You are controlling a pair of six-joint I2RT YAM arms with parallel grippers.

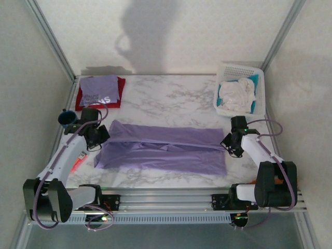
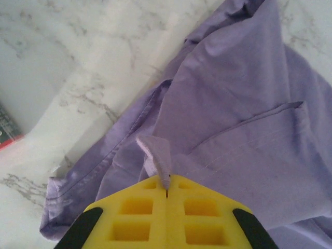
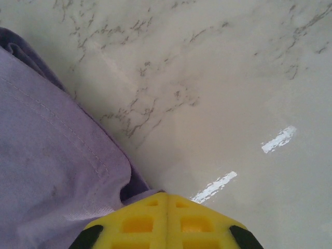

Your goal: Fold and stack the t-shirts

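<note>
The plain lavender cloth t-shirt (image 1: pixel 163 150) lies stretched across the mid marble tabletop (image 1: pixel 171 98). The left claw (image 2: pixel 167 182) is clamped shut on a thin pinch of it, and the right claw (image 3: pixel 167 197) seems shut on its right hem. Either slim hold could slip and collapse the fold.

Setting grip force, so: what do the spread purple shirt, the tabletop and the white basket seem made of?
Purple shirt: soft matte cloth, probably cotton knit; it wrinkles and shows stitched hems. Tabletop: grey-veined marble look, glossy with light glints; could be laminate. Basket: likely white moulded plastic, with lattice walls.
</note>
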